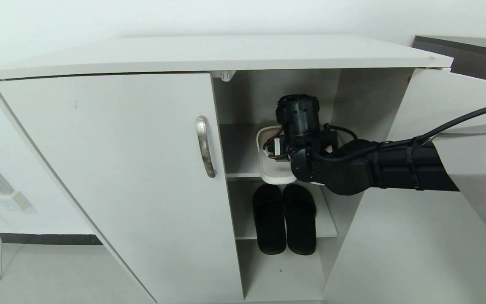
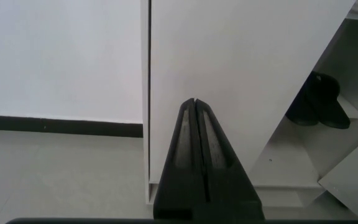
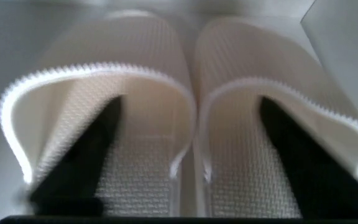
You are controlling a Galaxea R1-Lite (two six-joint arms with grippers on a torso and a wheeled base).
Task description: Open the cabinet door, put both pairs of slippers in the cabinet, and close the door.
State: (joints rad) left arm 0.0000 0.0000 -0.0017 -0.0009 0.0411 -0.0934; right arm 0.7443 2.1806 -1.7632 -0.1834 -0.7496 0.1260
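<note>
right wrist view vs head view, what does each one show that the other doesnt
Right wrist view adds the woven texture of the white slippers and the right gripper's fingers, spread, one tucked into each slipper. Head view adds the black slippers on the lower shelf, the closed left door and the open right door. Both show the white slippers.

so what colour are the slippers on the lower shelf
The lower-shelf slippers are black; head view shows it best.
</note>
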